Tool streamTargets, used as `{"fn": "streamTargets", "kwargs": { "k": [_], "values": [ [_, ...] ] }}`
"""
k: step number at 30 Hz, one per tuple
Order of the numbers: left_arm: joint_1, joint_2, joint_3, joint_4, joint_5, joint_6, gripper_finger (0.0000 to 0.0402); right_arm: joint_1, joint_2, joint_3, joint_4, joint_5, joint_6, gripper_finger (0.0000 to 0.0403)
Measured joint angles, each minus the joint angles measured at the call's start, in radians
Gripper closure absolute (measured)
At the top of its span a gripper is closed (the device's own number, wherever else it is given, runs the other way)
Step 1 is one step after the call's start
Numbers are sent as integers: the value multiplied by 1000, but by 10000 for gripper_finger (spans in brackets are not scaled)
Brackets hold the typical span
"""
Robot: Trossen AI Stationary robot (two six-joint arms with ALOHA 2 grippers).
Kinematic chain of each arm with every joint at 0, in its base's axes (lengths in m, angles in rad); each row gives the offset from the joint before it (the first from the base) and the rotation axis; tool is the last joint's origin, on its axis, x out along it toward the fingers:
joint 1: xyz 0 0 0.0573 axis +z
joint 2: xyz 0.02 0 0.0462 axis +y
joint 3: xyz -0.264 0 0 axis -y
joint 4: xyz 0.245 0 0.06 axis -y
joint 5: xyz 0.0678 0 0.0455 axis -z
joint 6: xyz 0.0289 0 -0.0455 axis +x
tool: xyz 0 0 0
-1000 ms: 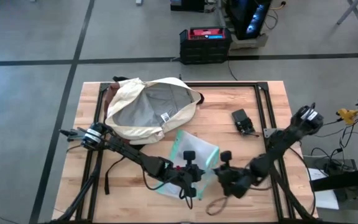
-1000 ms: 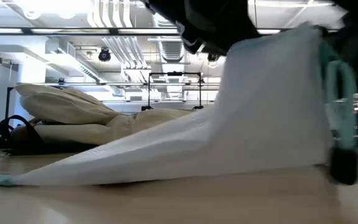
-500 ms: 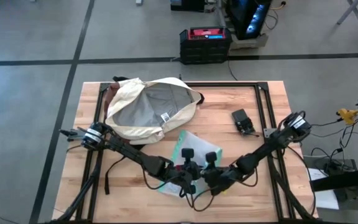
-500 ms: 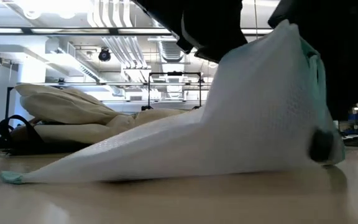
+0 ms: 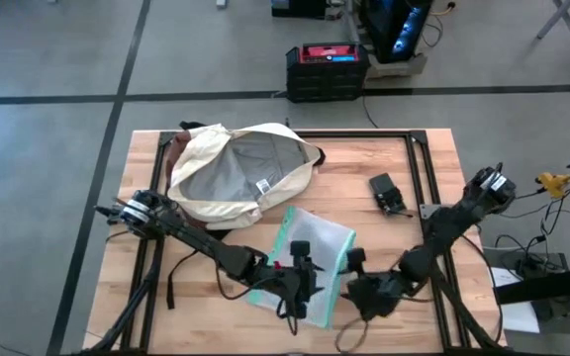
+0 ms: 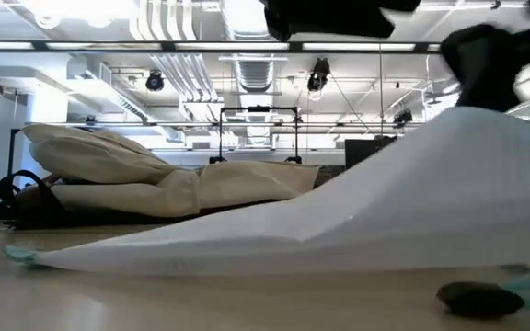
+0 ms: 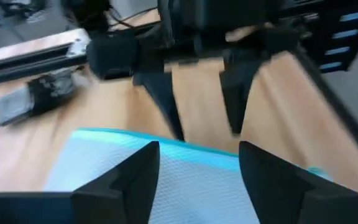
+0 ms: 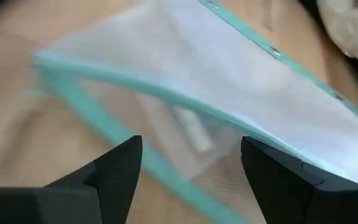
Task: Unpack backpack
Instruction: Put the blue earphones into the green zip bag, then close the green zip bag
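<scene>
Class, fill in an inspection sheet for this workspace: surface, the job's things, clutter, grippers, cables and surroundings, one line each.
Surface: wooden table with a black frame.
Job's things: backpack lying open at the far left, grey lining showing; clear teal-edged pouch lying out on the table near the front.
Clutter: small dark device at the right.
Grippers: left gripper open over the pouch's near edge; right gripper open beside the pouch; neither holds anything.
Cables: looped cord at the front edge; wires off the table's right side.
Surroundings: black and red case on the floor behind the table.
</scene>
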State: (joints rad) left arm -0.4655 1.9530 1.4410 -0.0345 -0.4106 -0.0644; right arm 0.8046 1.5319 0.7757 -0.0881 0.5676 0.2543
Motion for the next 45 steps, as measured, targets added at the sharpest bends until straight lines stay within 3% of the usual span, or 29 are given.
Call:
{"fn": "streamTargets", "kwargs": {
  "k": [6, 12, 16, 20, 27, 31, 35, 41, 45],
  "values": [
    [-71, 55, 0, 75, 1, -119, 184, 123, 53, 0, 46, 32, 226, 165],
    [-114, 188, -1, 279, -4, -178, 208, 161, 222, 2, 288, 59, 364, 204],
    [-119, 248, -1, 269, -51, -274, 228, 159, 339, 45, 415, 64, 388, 226],
    [-118, 280, 1, 263, -98, -339, 246, 148, 429, 134, 377, 81, 377, 243],
    [-113, 314, 1, 165, -104, -416, 272, 129, 504, 285, 150, 221, 373, 256],
    [-112, 311, 4, 61, -118, -474, 282, 122, 511, 330, 86, 218, 319, 249],
    [-109, 310, 4, 57, -130, -470, 281, 106, 512, 336, 83, 208, 275, 257],
    [-105, 310, 3, 49, -151, -450, 282, 38, 515, 334, 94, 79, 267, 332],
    [-104, 309, 3, 21, -155, -451, 282, 33, 506, 333, 77, 77, 252, 391]
  ]
}}
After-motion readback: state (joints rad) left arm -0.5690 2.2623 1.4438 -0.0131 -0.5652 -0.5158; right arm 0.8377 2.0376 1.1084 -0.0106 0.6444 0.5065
